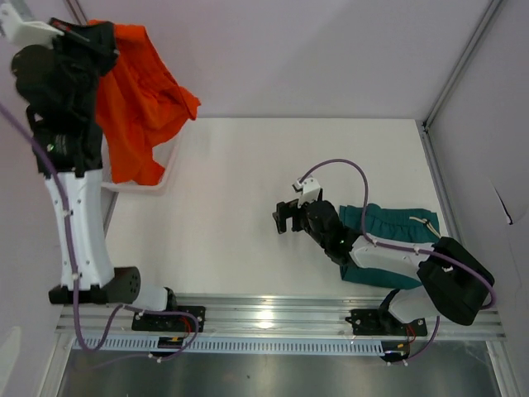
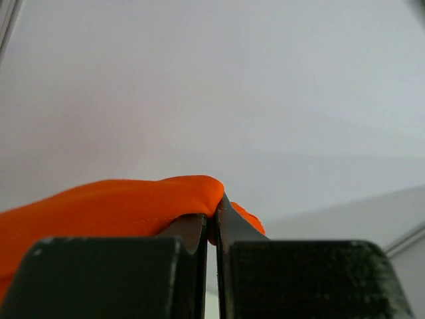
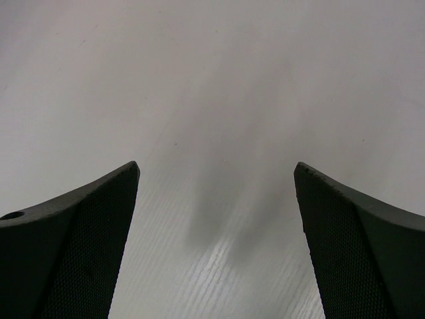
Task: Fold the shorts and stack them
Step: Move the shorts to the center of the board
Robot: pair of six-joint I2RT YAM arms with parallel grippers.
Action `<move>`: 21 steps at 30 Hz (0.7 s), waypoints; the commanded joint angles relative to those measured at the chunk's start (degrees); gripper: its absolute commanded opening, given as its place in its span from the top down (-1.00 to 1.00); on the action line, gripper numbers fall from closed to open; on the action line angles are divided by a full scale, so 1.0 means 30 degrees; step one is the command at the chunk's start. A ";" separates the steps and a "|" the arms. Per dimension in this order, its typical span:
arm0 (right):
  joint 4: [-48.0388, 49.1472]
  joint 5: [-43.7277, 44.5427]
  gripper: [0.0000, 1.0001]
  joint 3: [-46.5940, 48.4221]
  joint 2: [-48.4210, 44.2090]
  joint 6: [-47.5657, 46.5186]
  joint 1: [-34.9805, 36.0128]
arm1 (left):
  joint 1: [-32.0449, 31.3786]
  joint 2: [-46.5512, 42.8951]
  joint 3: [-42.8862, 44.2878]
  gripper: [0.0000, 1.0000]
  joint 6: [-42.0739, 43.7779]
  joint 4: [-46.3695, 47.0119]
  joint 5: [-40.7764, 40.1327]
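The orange shorts [image 1: 140,107] hang crumpled from my left gripper [image 1: 97,41], raised high at the far left above the basket. In the left wrist view the left gripper [image 2: 214,216] is shut on a fold of the orange shorts [image 2: 119,206]. The teal-green shorts [image 1: 388,236] lie folded on the table at the right, partly hidden under my right arm. My right gripper [image 1: 288,217] is open and empty, low over bare table to the left of the teal shorts. The right wrist view shows the right gripper [image 3: 216,174] with only white table between its fingers.
A white basket [image 1: 169,169] stands at the far left under the hanging orange shorts, mostly hidden by them. A metal frame post [image 1: 459,62] runs along the right side. The arm bases sit on a rail [image 1: 281,318] at the near edge.
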 commanded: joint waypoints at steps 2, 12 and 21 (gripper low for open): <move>0.1440 0.0895 -0.99 -0.0307 -0.1048 -0.0224 -0.0100 | -0.0058 -0.3907 -0.0009 1.00 -0.0563 0.4295 0.1067; 0.2494 0.2591 -0.99 -0.1858 -0.2951 -0.0137 -0.0187 | -0.0058 -0.9066 -0.5837 1.00 -0.5663 0.7316 0.4287; 0.3258 -0.1645 -0.99 -0.3208 -0.6525 -0.1133 -0.0510 | -0.0058 -1.1789 -1.2571 1.00 -0.6604 0.7405 0.5928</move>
